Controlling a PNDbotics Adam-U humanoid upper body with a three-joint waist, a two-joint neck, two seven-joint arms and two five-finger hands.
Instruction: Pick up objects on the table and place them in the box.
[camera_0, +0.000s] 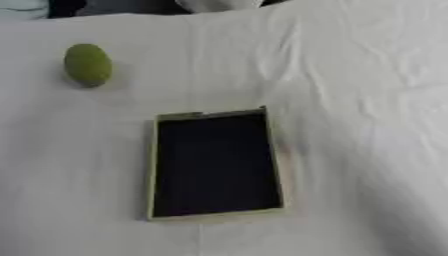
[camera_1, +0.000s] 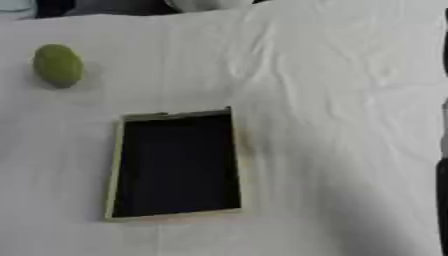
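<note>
Only a sliver of the right hand shows, at the right edge of the right eye view, right now, so whether the fingers are open or curled I can't say, and nothing on the table is being held. What we do have is the box (camera_0: 216, 164), sitting dead centre on the white cloth (camera_0: 350, 100), long side running away from the robot, pale rim all round a dark inside, and as far as I can see that inside is bare. It looks placed there so either arm can drop something straight in from above. Off to the far left, well apart from the box, lies the one object in play: a green oval thing (camera_0: 87, 65), resting on its own on the cloth with open space around it, which should leave room for fingers to close on it. Given it's on the robot's left, I'd call the left hand the likelier one to go for it. By my reckoning the task has barely started.
</note>
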